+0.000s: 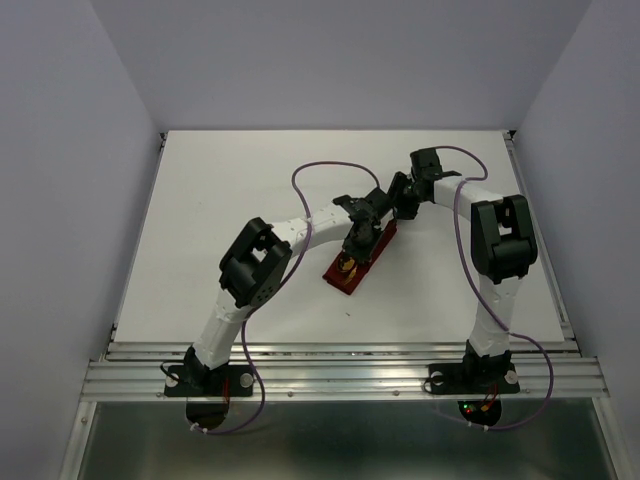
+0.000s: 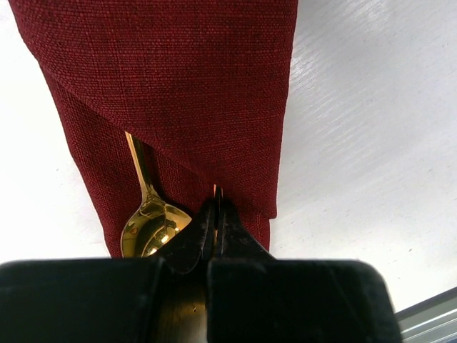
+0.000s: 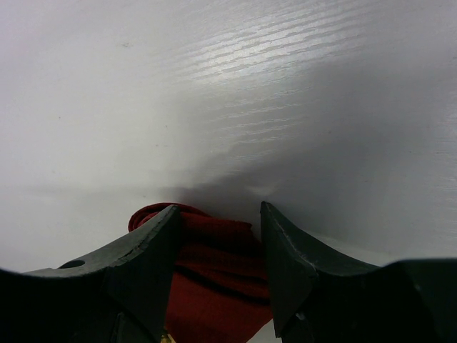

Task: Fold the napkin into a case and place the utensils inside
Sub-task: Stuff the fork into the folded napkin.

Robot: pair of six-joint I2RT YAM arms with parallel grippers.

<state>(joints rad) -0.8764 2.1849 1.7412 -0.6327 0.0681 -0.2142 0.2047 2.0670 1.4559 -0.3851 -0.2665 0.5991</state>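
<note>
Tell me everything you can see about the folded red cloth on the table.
The folded cloth is dark red and coarsely woven, a narrow oblong pouch lying flat on the white table, diagonal in the overhead view. A slanted flap crosses its front; a gold spoon is tucked under it, bowl sticking out. The left gripper, shut, is at that open end; the right gripper, open, straddles the other end.

Case (image 1: 360,258) lies on table (image 1: 230,200), centre, slightly right, set diagonally: near end front-left, far end back-right. Spoon (image 2: 146,227) in case, bowl out at near end, handle running in under the diagonal fold. Left gripper (image 2: 216,207) over near end, just beside spoon bowl. Right gripper (image 3: 218,214) at far end, fingers astride the cloth
</note>
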